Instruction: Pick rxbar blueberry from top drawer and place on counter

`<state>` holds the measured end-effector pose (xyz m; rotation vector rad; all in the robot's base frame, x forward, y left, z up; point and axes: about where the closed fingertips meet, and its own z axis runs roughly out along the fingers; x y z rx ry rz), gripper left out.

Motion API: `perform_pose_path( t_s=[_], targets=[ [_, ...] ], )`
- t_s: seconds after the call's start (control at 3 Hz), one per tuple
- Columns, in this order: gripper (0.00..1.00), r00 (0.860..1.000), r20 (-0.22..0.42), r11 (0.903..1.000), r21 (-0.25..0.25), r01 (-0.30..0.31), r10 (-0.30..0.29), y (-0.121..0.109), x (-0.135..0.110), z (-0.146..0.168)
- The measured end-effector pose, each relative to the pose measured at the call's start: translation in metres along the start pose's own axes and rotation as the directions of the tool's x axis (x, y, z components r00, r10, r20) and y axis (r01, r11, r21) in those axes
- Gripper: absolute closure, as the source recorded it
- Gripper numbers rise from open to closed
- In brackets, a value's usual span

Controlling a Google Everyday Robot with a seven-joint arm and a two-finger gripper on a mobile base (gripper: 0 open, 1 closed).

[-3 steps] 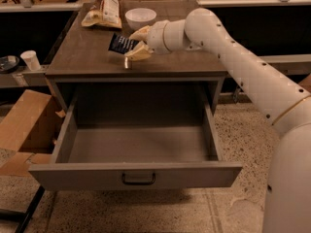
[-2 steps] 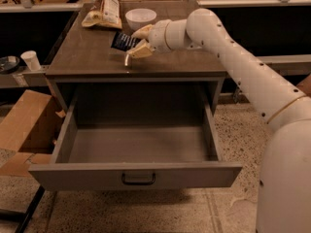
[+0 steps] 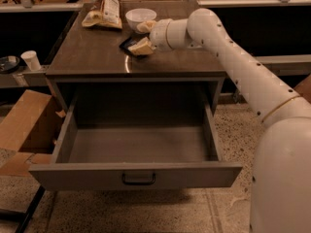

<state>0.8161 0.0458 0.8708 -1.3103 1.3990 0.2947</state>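
The rxbar blueberry [image 3: 128,43], a dark flat bar, lies on the counter [image 3: 97,57] near its middle. My gripper [image 3: 144,37] is over the counter just right of the bar. Its fingers are spread apart, and the lower finger [image 3: 141,47] rests at the bar's right end. The upper finger [image 3: 146,26] is near a white bowl. The top drawer [image 3: 136,174] is pulled fully out below the counter, its grey inside bare, with the black handle [image 3: 138,179] on its front panel.
A tan snack bag [image 3: 104,8] and a white bowl [image 3: 140,17] stand at the back of the counter. A cardboard box [image 3: 24,125] sits left of the drawer. A white cup [image 3: 32,60] stands on a ledge at the left.
The gripper has shifted slightly toward the back of the counter. The bar has been released onto the counter at the lower finger. The drawer has not moved.
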Motion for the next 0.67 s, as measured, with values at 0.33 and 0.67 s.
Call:
perform_pose_path(
  t_s=[0.33,0.67],
  targets=[
    [0.0,1.0,0.002,1.0,0.007,-0.001,0.001,-0.002,0.001,-0.002],
    [0.0,1.0,0.017,0.9981,0.061,0.008,-0.009,-0.01,-0.001,-0.018]
  ],
)
